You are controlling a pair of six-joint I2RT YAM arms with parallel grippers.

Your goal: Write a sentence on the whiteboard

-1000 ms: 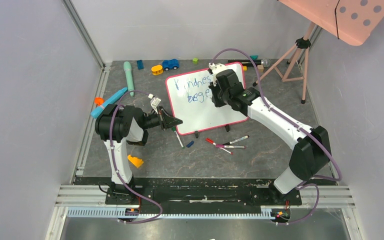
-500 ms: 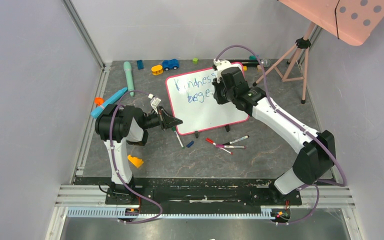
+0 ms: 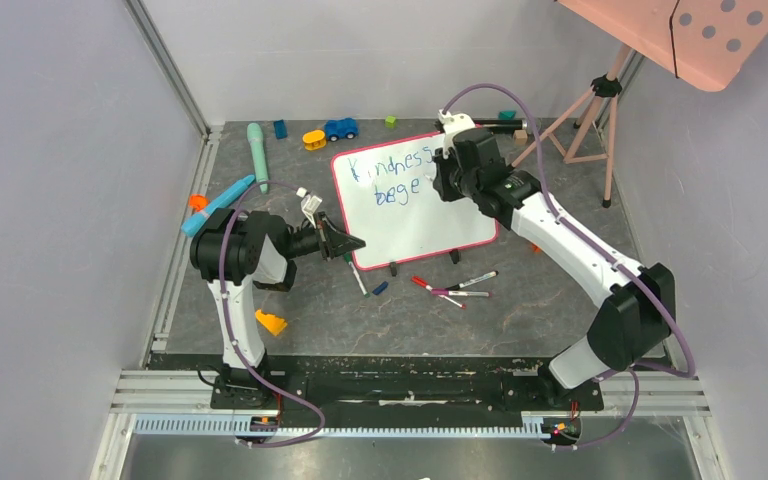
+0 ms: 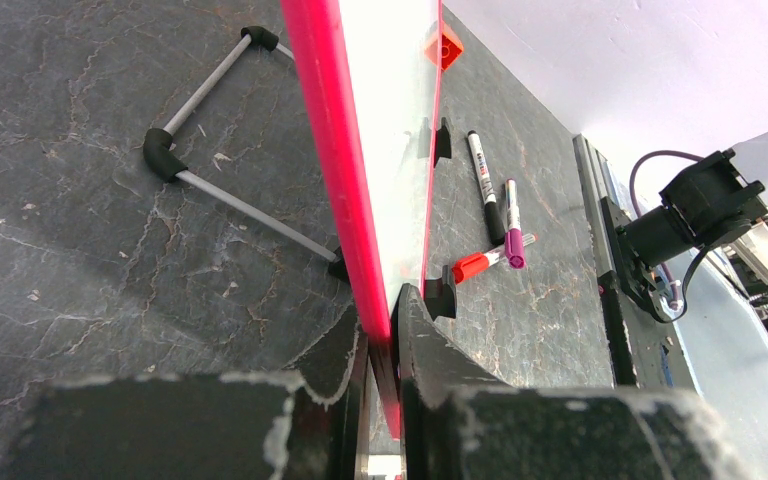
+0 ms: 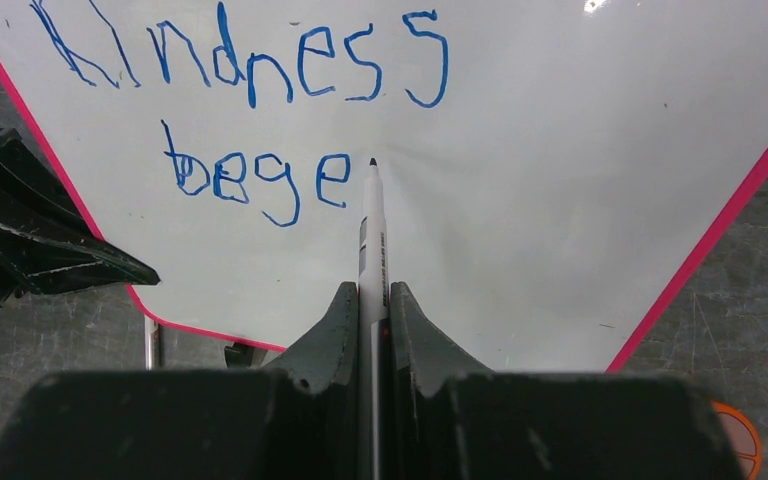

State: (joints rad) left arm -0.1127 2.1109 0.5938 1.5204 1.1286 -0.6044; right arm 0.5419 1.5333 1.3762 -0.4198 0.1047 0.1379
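The right arm stretches forward across the table, its right gripper [image 5: 370,315] clenched on a marker [image 5: 371,225] whose tip sits just right of the last "e". The bent left arm's left gripper [image 4: 384,330] clamps the pink-red frame near its near-left corner. The sentence [image 5: 265,65] reads "Kindness bege" in blue. The whiteboard [image 3: 430,225] stands mid-table, tilted, glossy white.

Robotics lab test cell. Evidence: left arm [image 3: 232,300] and right arm [image 3: 570,245] bolted to an aluminium rail [image 3: 160,385] at the table [image 3: 520,320] edge, with purple cables [image 3: 295,408] looped from their bases. Plain grey partition walls [image 3: 60,200] on slotted framing enclose the bench. A tripod [image 3: 588,108] carries a dotted panel [image 3: 720,35]. Props scattered on the surface: whiteboard [image 3: 420,225], markers [image 3: 455,288], toy car [image 3: 340,128].
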